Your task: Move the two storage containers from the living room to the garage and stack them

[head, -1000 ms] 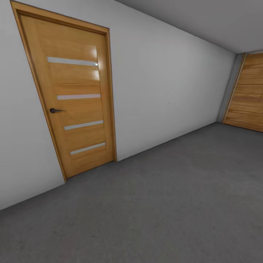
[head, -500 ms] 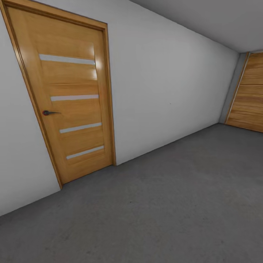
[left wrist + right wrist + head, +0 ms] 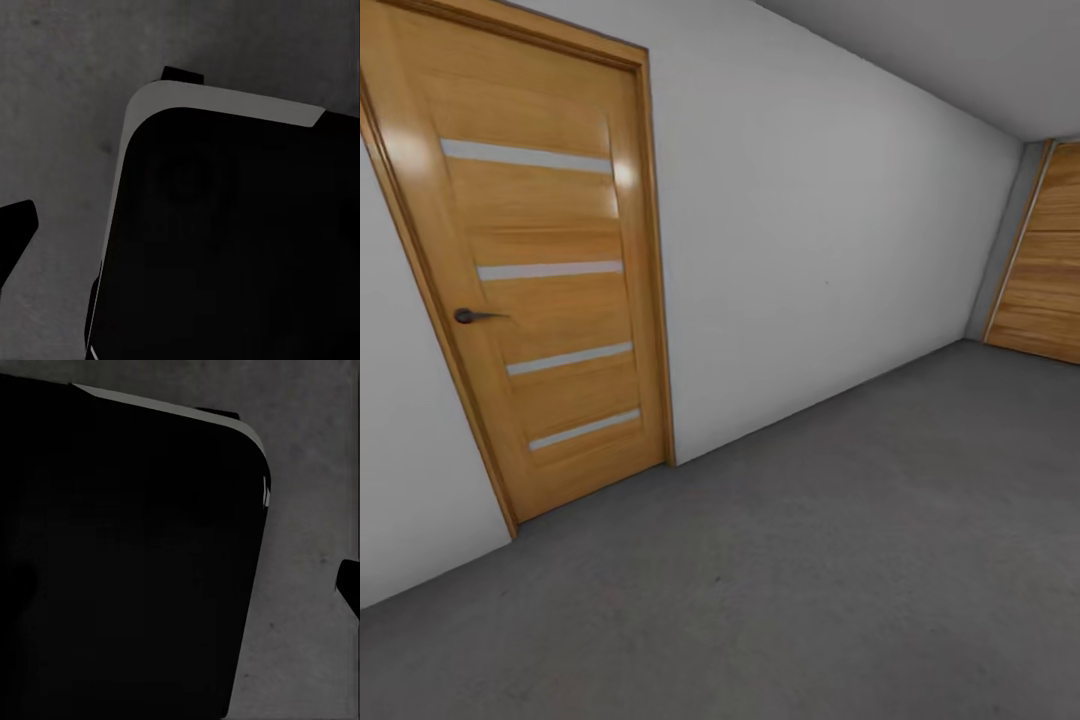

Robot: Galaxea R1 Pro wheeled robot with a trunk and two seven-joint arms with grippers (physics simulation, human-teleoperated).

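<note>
A wooden door [image 3: 535, 280] with 4 pale strips and a dark handle [image 3: 472, 316] stands above the floor [image 3: 840, 560]; no writing is legible. Each wrist view shows a dark rounded body [image 3: 232, 240], possibly the robot's base, so I cannot tell either end effector's state.

Head view count. One interior door [image 3: 545, 290], orange-brown wood, shut. Four pale horizontal strips [image 3: 525, 157] set into its face. One dark lever handle [image 3: 472, 316] on it. One plank garage door [image 3: 1050, 260] at the far right, cut by the picture's edge. One pale grey wall [image 3: 820, 240] running between them. One stretch of dark grey floor [image 3: 840, 560].

My left wrist view: one large black rounded body [image 3: 232, 240] over the concrete, one dark tip [image 3: 15, 225] at the edge. My right wrist view: one matching black body [image 3: 127, 555], one dark tip [image 3: 349, 581].
</note>
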